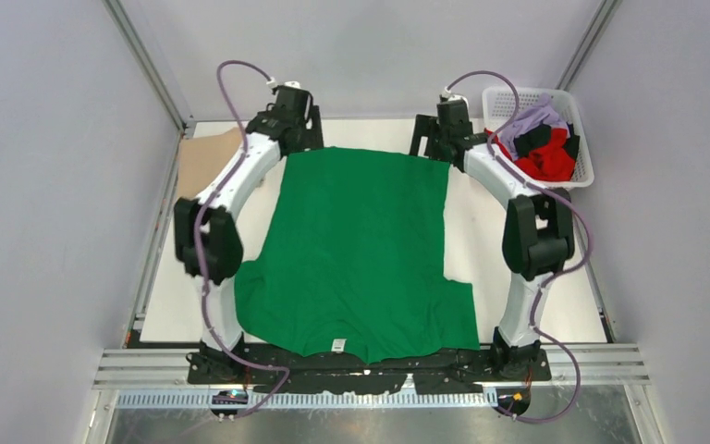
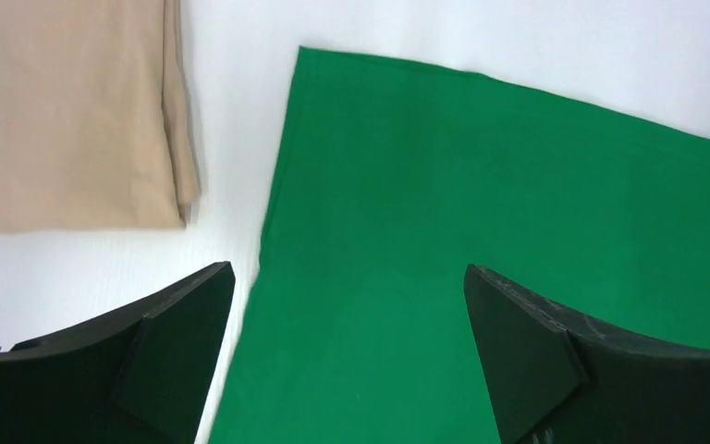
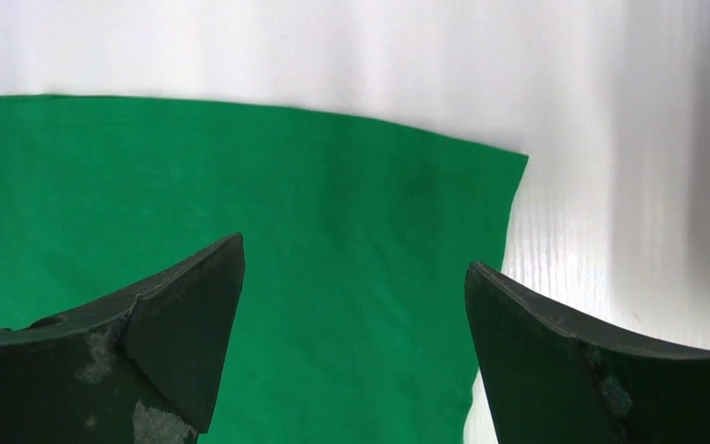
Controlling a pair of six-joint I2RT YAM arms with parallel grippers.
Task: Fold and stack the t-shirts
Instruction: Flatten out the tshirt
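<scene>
Bright green cloth t-shirt [image 1: 361, 250] flat on white table [image 1: 481, 213], neck nearest. Over its far corners, left gripper [image 2: 348, 270] and right gripper [image 3: 354, 252], both wide open, empty. Folded tan t-shirt [image 1: 205, 157] beside far-left corner; white plastic lattice basket [image 1: 584, 139] of red, lilac, black shirts [image 1: 547, 165] far right.

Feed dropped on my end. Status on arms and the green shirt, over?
Left end effector open, right end effector open, both over far corners of green shirt. Shirt flat, unfolded. Tan shirt folded, far left, apart. Nothing blocking.

overhead, wrist close-ups; shared green t-shirt [image 1: 361, 250]
</scene>
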